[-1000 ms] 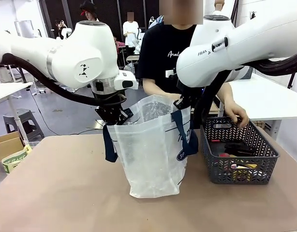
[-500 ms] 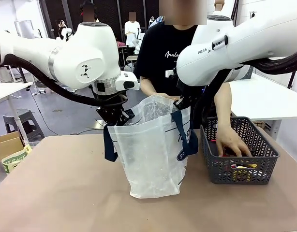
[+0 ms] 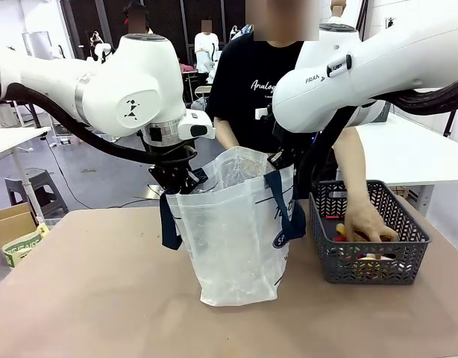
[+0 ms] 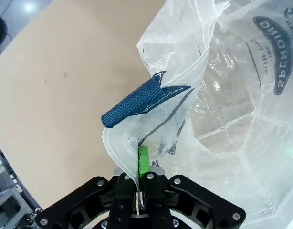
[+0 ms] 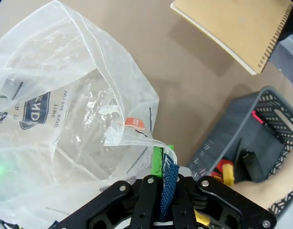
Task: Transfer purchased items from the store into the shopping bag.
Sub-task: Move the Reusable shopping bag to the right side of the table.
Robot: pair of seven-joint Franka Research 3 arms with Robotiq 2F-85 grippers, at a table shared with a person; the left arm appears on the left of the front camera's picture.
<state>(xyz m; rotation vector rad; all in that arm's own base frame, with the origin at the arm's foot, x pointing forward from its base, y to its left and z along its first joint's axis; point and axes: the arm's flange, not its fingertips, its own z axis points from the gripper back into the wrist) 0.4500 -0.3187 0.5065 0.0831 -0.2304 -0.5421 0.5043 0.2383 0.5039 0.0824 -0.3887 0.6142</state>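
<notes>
The translucent white shopping bag (image 3: 236, 239) stands open mid-table, navy straps hanging at both sides. My left gripper (image 3: 173, 181) is shut on its left rim; up close (image 4: 141, 164) the green pad (image 4: 143, 161) pinches the plastic just below a navy strap (image 4: 137, 101). My right gripper (image 3: 280, 158) is shut on the right rim and strap (image 5: 168, 183). The dark grey basket (image 3: 367, 268) stands right of the bag with a yellow pack (image 3: 376, 258) and dark pieces (image 5: 249, 160) inside. A person's hand (image 3: 365, 222) reaches into it.
A flat brown kraft spiral-edged pad (image 5: 237, 24) lies on the table beyond the basket (image 5: 218, 133). Brown tabletop (image 3: 87, 298) lies bare left of the bag. The person stands at the far edge behind the bag. A white table (image 3: 415, 153) stands at back right.
The person's hand went from the basket's far rim down into the basket and now sits lower, toward its right front. Both arms and the bag have held still.
</notes>
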